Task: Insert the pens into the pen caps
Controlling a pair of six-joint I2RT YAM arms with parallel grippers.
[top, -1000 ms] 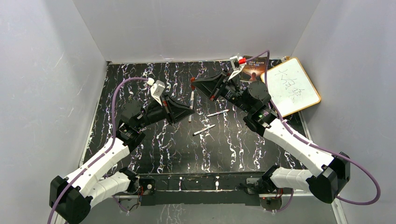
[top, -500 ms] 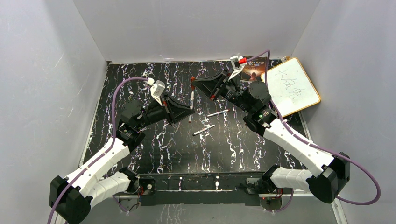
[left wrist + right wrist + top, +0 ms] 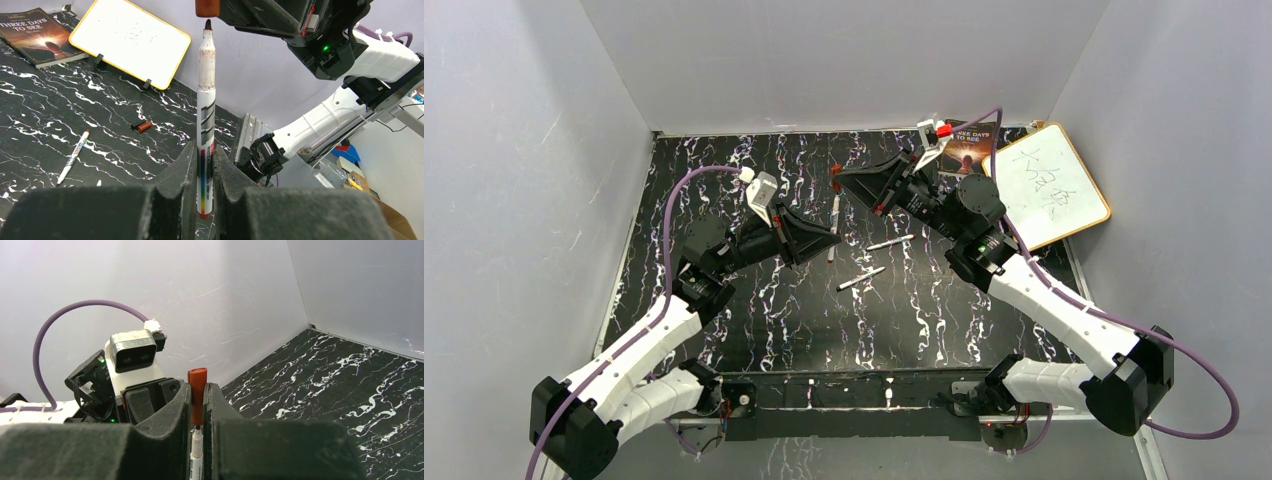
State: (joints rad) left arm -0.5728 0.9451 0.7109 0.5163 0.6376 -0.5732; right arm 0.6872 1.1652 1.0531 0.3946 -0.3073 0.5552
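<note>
Slim white stick pen [image 3: 205, 125] gripped upright in narrow left pincer [image 3: 205, 150], dark tip just beneath short reddish-brown tube cap [image 3: 197, 385]. Held that cap pinched in right pincer [image 3: 198, 390]. Noted two more white pens [image 3: 890, 242] loose on black marbled desk [image 3: 724, 180] nearby.

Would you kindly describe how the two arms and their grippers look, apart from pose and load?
The left arm and right arm have white shells with black joints. The left gripper and right gripper are black, wedge-shaped, two-fingered. A purple cable loops over each arm. Each wrist carries a white camera; a green light glows on the right arm.
</note>
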